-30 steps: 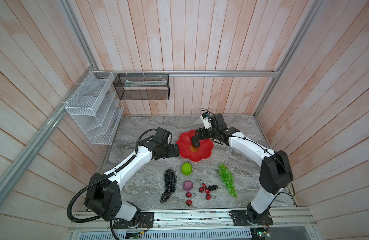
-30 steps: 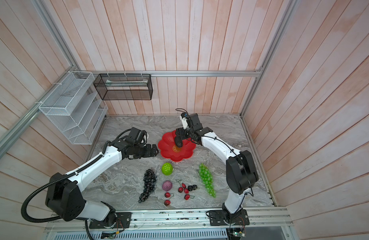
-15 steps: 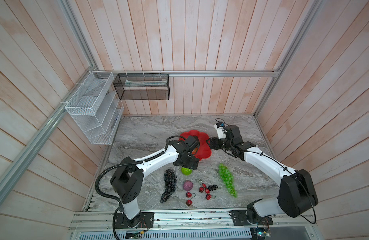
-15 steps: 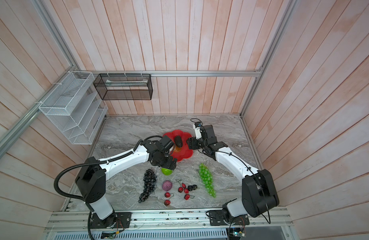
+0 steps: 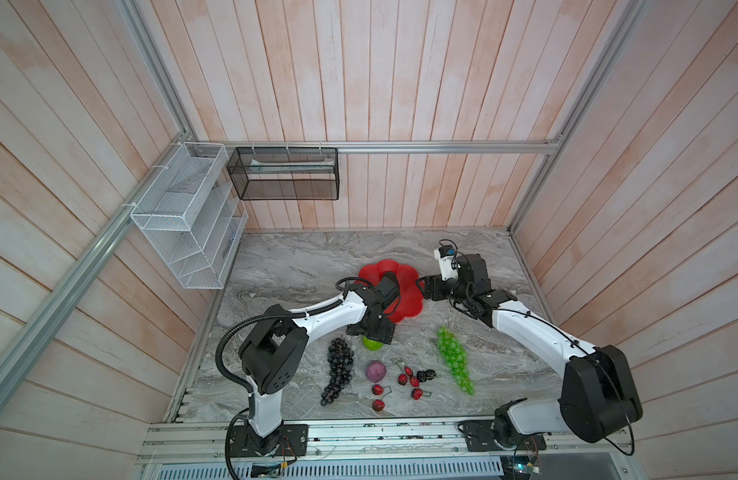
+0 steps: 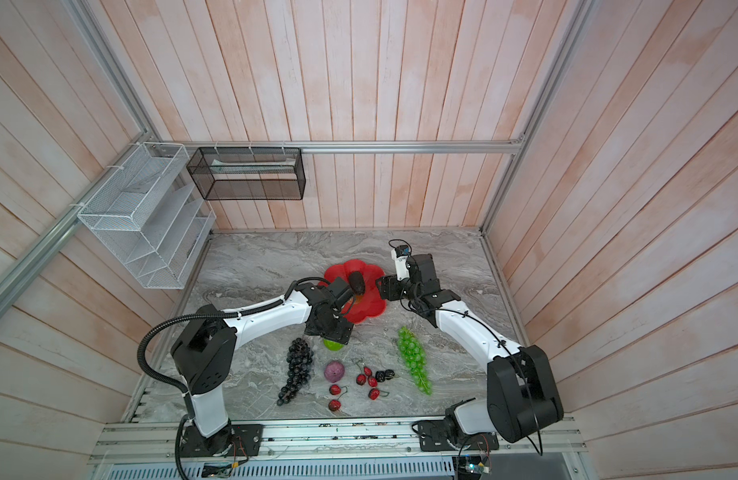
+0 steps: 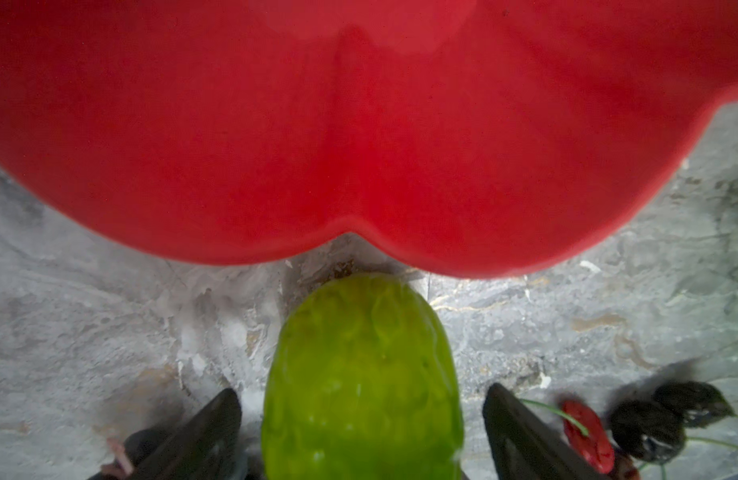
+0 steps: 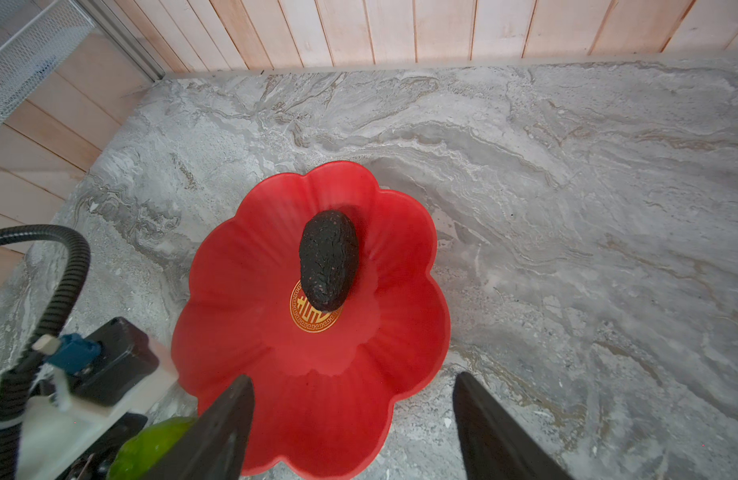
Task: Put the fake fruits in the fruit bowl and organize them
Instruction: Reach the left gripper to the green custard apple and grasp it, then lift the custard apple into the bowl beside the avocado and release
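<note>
Bumpy lime-green ball (image 7: pixel 361 353) sits inside the left tool (image 7: pixel 361 390) — jaws wide, not touching; right tool (image 8: pixel 354 376) gapes empty at the red flower bowl (image 8: pixel 242 270), black rough oval (image 8: pixel 327 259) inside.

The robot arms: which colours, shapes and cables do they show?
White shells between black joints. The left arm carries a thick ribbed black hose; the right arm only a thin black cable. The left gripper and right gripper have black wedge-shaped fingers. Each wrist bears a white camera block with a blue plug.
</note>
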Available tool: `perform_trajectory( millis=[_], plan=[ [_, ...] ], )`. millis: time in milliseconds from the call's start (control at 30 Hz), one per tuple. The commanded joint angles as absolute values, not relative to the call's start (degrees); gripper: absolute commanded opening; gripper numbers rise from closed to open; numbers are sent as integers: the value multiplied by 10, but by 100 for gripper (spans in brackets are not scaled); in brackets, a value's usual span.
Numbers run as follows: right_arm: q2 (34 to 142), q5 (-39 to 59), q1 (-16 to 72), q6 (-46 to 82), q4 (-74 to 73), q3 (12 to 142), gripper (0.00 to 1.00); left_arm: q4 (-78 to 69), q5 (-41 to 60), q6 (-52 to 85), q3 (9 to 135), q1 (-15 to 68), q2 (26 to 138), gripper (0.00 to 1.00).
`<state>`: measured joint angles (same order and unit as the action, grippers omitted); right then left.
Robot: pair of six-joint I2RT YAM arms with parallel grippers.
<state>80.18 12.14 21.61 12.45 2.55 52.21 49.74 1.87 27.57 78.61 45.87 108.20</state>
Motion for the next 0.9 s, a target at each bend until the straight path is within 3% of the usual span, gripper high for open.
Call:
perform_trajectory(
  millis=[0,267,533,867],
  plan=[
    [810,133,213,126,17,523,76,468,30,278,772,452,1092,90],
    [825,141,213,118,27,535,75,438,45,286,731,447,1087,75],
    [822,138,212,126,12,519,74,426,54,289,717,444,1067,44],
    [835,151,210,133,-1,517,73,418,61,297,692,420,1000,36]
  ],
)
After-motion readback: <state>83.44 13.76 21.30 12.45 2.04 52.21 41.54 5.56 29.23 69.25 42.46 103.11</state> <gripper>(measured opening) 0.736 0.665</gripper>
